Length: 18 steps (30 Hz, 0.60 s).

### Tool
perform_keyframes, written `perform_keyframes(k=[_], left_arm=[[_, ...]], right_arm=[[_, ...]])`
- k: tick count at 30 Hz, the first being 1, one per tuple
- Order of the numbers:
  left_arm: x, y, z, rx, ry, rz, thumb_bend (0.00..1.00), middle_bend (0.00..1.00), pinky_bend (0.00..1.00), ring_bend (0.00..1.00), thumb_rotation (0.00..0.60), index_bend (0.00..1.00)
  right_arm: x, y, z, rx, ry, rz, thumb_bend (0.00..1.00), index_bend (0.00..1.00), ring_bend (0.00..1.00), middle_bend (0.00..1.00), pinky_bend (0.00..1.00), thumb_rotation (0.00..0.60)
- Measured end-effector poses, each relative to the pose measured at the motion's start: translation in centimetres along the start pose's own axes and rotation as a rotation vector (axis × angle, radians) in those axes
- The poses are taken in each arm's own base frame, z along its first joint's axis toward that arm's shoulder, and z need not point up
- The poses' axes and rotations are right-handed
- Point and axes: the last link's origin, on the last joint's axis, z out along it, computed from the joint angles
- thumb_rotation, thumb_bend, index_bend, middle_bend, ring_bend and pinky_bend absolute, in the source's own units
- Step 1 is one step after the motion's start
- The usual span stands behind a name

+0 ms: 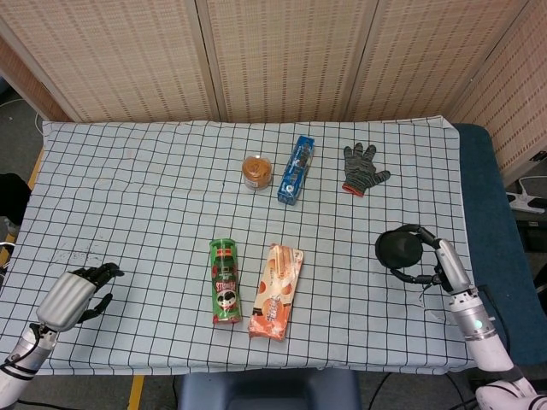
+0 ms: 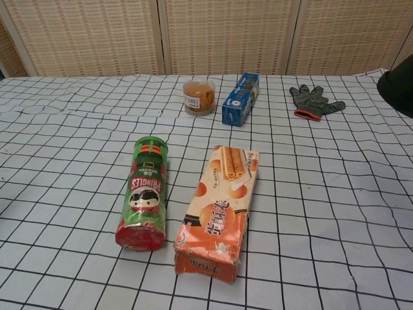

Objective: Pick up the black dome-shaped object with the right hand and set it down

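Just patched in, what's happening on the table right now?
The right hand holds the black dome-shaped object at the right side of the checkered tablecloth, near its edge; whether the dome touches the cloth cannot be told. The left hand rests at the near left corner, holding nothing. The Pringles can, orange biscuit box, jar, blue box and grey glove lie untouched.
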Motion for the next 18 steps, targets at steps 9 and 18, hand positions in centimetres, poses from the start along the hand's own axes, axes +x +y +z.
perform_keyframes(k=[9,18], left_arm=[[-0.1,0.0,0.1,0.002,-0.007,-0.003,0.45,0.28,0.63,0.46,0.6,0.3],[0.0,0.0,0.0,0.002,-0.007,-0.003,0.45,0.28,0.63,0.46,0.6,0.3]], right_arm=[[0.4,1.3,0.3,-0.022,0.112,-0.798,0.24,0.63,0.48,0.54,0.47,0.6],[-0.2,1.5,0.2,-0.011,0.122,-0.958,0.24,0.63,0.48,0.54,0.47,0.6]])
